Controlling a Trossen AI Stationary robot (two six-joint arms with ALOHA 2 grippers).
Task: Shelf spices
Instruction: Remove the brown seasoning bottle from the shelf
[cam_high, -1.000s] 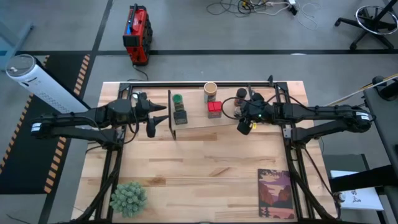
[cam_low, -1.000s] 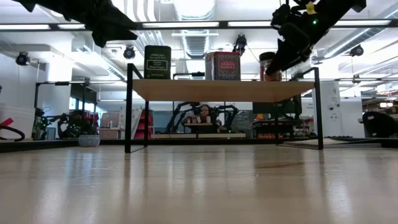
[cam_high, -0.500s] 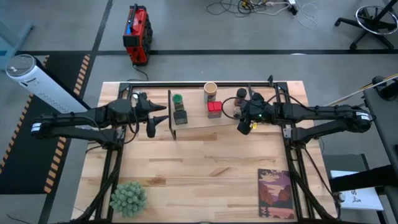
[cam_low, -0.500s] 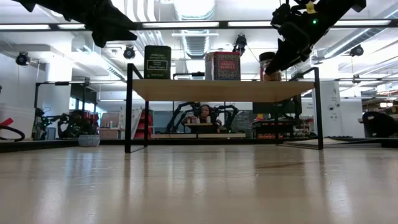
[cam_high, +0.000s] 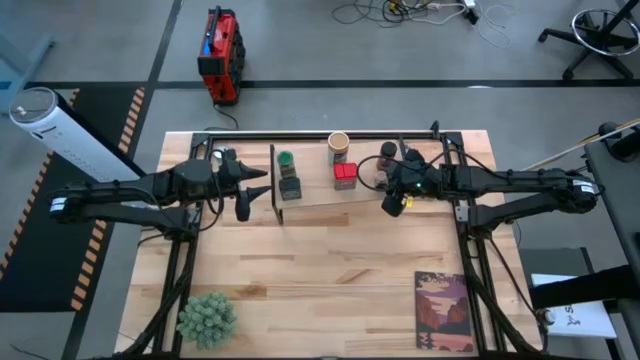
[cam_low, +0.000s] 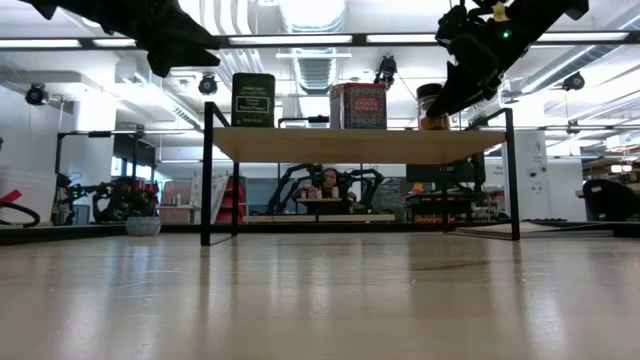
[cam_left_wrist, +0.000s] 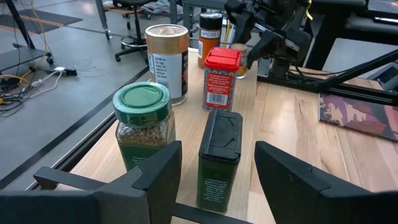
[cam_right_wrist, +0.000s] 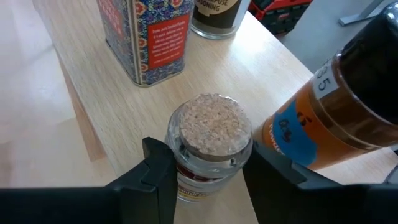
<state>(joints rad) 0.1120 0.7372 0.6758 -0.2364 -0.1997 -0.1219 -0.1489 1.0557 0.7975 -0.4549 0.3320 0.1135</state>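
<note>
Shelf (cam_high: 320, 193): we find a pale board in a thin black frame, standing at the far middle of the desk (cam_high: 330, 270).

Spices, as we count them on the board:
- Green-lidded jar (cam_left_wrist: 144, 126), at the left end, far side.
- Dark square tin (cam_left_wrist: 221, 158), just beside the green-lidded jar, on the near side.
- Tan cylinder (cam_left_wrist: 167, 62), toward the back edge, near the middle.
- Red square tin (cam_left_wrist: 221, 78), just beside the tan cylinder, in front of it.
- Dark-lidded brown jar (cam_right_wrist: 339, 109), with an orange and blue label, at the right end.
- Small pale jar (cam_right_wrist: 210, 149), cork-topped, upright on the board next to the dark-lidded brown jar.

Right hand (cam_right_wrist: 208, 171): over the shelf's right end. We see its two fingers set narrowly either side of the small pale jar, part open around the glass while the jar's base sits on the board.

Left hand (cam_left_wrist: 217, 171): off the shelf's left end, above the desk. Its fingers stand wide, holding nothing, facing the green-lidded jar and the dark square tin.

Other items on the desk: a fuzzy green plant ball (cam_high: 207, 318) at the near left corner; a picture-cover book (cam_high: 444, 310) lying flat at the near right.
</note>
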